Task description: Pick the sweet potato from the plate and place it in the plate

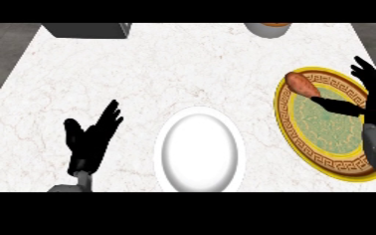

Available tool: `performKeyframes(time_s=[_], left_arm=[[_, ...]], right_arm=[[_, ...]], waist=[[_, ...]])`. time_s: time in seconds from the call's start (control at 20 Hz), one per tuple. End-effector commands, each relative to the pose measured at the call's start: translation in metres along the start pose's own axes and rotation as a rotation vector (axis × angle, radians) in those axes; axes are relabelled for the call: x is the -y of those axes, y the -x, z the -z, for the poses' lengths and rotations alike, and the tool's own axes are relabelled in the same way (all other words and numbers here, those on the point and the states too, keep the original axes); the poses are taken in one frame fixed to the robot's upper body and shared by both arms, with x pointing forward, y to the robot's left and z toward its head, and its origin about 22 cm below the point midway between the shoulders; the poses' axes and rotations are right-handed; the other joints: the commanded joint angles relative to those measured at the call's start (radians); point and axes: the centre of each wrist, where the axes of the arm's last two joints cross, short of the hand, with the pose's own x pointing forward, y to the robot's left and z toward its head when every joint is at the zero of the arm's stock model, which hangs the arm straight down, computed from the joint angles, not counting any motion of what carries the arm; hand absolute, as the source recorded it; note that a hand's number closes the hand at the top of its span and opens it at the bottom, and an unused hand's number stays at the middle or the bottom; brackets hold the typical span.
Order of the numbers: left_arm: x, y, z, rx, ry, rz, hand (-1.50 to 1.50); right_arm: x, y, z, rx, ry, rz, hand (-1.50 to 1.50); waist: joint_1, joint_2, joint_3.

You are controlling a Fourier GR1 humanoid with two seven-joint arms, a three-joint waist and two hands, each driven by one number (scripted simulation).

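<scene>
The sweet potato [301, 84] lies on the patterned plate's [317, 165] far rim. The right hand [361, 74] is spread open beside it, gripping nothing (left hand [89, 139] rests open). A nudge could roll it off onto the counter [183, 69], short of the white plate [200, 152].

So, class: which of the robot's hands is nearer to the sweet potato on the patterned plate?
The right hand. It reaches over the patterned plate, close beside the sweet potato. The left hand rests open far across the counter, beyond the white plate.
</scene>
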Motion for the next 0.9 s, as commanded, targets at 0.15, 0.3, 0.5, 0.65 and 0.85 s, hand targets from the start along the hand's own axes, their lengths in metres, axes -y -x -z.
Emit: performKeyframes(time_s=[0.15, 0.3, 0.5, 0.65, 0.85], left_arm=[[-0.021, 0.005, -0.003, -0.036, -0.013, 0.004, 0.0], [0.018, -0.005, 0.002, -0.036, -0.025, 0.007, 0.0], [0.011, 0.003, -0.011, -0.032, -0.024, -0.019, 0.0], [0.008, 0.003, 0.002, -0.049, -0.025, -0.003, 0.0], [-0.006, 0.002, -0.016, -0.067, -0.016, 0.0, 0.0]], right_arm=[[0.036, 0.022, 0.006, -0.009, 0.146, 0.247, -1.5], [0.056, 0.031, 0.006, -0.025, 0.098, 0.285, -1.5], [0.09, 0.055, -0.019, -0.019, -0.017, 0.35, -1.5], [0.111, 0.07, -0.039, -0.002, -0.079, 0.408, -1.5], [0.144, 0.082, -0.06, 0.008, -0.158, 0.362, -1.5]], waist=[[-0.013, -0.001, -0.004], [-0.019, -0.003, -0.004], [-0.028, -0.007, -0.005], [-0.035, -0.008, -0.005], [-0.028, -0.008, -0.005]])
